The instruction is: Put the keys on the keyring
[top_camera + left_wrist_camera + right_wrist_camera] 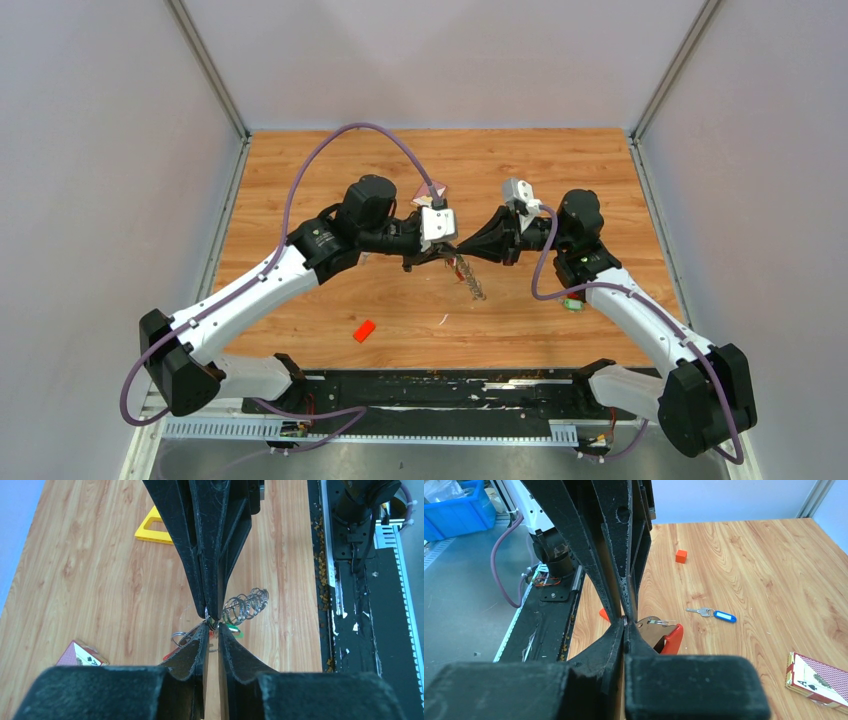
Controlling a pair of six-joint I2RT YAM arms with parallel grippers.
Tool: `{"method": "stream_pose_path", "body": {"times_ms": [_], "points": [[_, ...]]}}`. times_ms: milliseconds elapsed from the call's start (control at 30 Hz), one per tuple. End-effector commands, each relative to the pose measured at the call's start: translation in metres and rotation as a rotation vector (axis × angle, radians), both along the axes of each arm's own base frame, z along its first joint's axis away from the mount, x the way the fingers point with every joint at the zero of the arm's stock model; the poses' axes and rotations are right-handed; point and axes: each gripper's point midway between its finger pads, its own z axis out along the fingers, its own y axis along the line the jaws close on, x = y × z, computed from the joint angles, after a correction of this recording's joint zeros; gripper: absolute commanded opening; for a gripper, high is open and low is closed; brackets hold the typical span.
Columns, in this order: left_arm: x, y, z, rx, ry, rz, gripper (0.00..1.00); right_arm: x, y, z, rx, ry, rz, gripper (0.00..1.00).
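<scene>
My two grippers meet tip to tip above the middle of the table. The right gripper is shut on a silver ring of the keyring, which hangs under the tips. Its red strap and a chain of silver rings dangle beside the fingers. The left gripper faces it with its jaws a narrow gap apart, the tips just short of the pinched ring. A green key tag shows behind the tips; I cannot tell whether it hangs or lies. A blue-tagged key lies on the wood.
A small flat orange-red block lies near the front of the table. In the wrist views a yellow triangle, a playing-card box and an orange cube rest on the wood. The black base rail runs along the near edge.
</scene>
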Motion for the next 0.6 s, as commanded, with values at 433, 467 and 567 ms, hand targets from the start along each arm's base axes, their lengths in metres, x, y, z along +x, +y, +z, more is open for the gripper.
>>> {"method": "stream_pose_path", "body": {"times_ms": [433,467,567], "points": [[0.0029,-0.0138,0.0155,-0.061,0.016,-0.005,0.00,0.0021,0.0008,0.0139,0.014,-0.080,-0.008,0.00],[0.0031,-0.0128,0.0157,-0.055,0.014,-0.001,0.00,0.0035,0.0005,0.0131,0.009,-0.091,-0.013,0.00],[0.0065,-0.0063,0.0166,-0.021,-0.009,0.020,0.00,0.0064,-0.0004,0.0106,-0.012,-0.106,-0.028,0.04]]}}
